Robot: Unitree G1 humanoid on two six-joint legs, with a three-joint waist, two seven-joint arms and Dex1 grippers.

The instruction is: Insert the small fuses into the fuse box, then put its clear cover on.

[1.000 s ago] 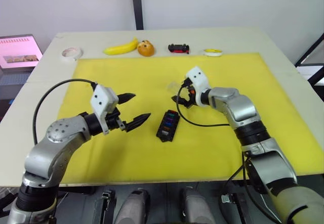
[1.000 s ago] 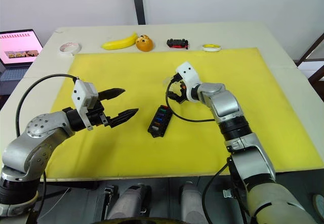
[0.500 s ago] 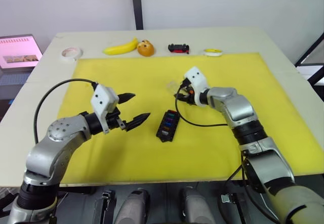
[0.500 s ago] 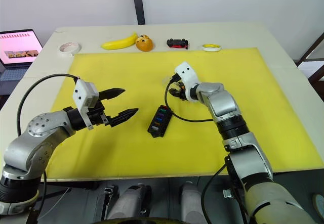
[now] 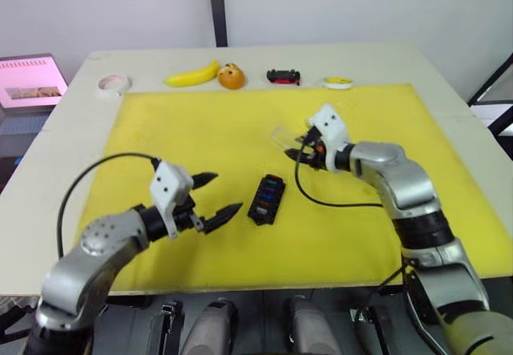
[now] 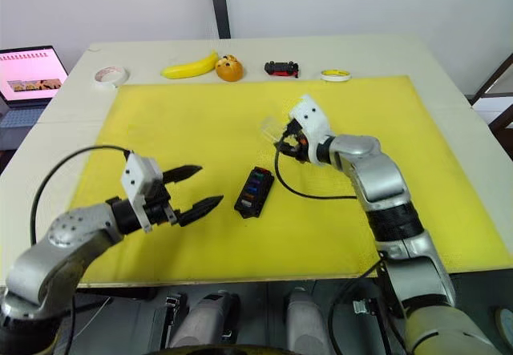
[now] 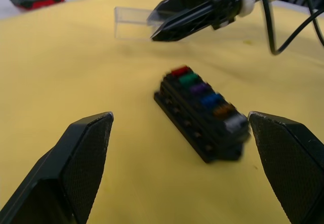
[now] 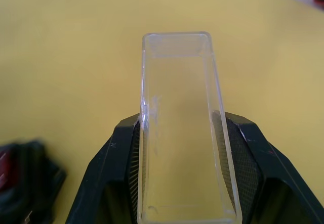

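Fuses (image 7: pixel 201 91) all seated in black fuse box (image 5: pixel 265 199) at mat centre | right gripper (image 5: pixel 298 148) clamps clear cover (image 8: pixel 181 128) at box's 1 o'clock, lifted | left gripper (image 6: pixel 195 188) spread wide, empty, at box's 9 o'clock | remaining, likely: fit cover

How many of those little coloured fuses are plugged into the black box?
6, all in one row along the top of the fuse box: red, green, purple, blue, orange-brown and grey. More could be hidden on its far side.
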